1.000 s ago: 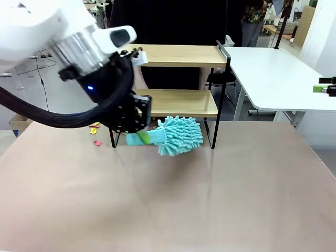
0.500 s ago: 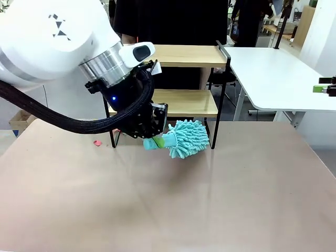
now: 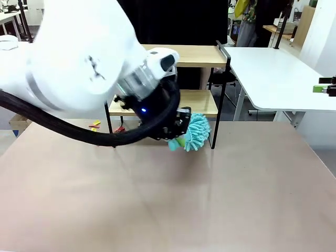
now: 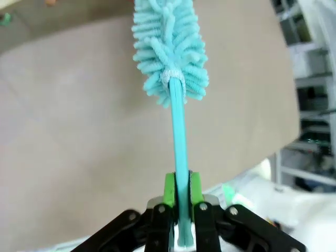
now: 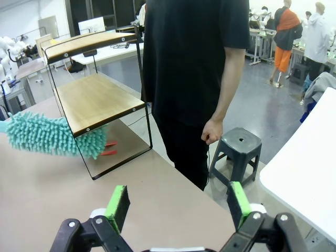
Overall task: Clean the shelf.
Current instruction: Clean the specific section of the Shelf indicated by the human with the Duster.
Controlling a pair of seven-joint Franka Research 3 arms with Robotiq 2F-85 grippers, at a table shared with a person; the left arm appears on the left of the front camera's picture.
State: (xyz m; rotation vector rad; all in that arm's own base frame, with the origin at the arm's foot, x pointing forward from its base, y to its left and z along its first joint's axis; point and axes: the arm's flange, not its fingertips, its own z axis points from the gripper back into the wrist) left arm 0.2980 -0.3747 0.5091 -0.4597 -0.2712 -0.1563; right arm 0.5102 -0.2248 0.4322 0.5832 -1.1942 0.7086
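Beige tabletop [image 3: 157,210], left claw [image 4: 178,185] clamping teal duster [image 3: 197,131] beside shelf's [image 3: 194,55] lower board

Your left arm [image 3: 79,68] reaches in low from the left, its wrist bent so the left hand [image 3: 177,138] points off to the right. That hand's green pads [image 4: 169,190] are clamped tight on the thin handle of a fluffy teal microfibre duster [image 4: 168,47], whose head sticks out beyond the fingertips. Your right hand [image 5: 176,202] sits level, its fingers spread wide apart and gripping nothing.
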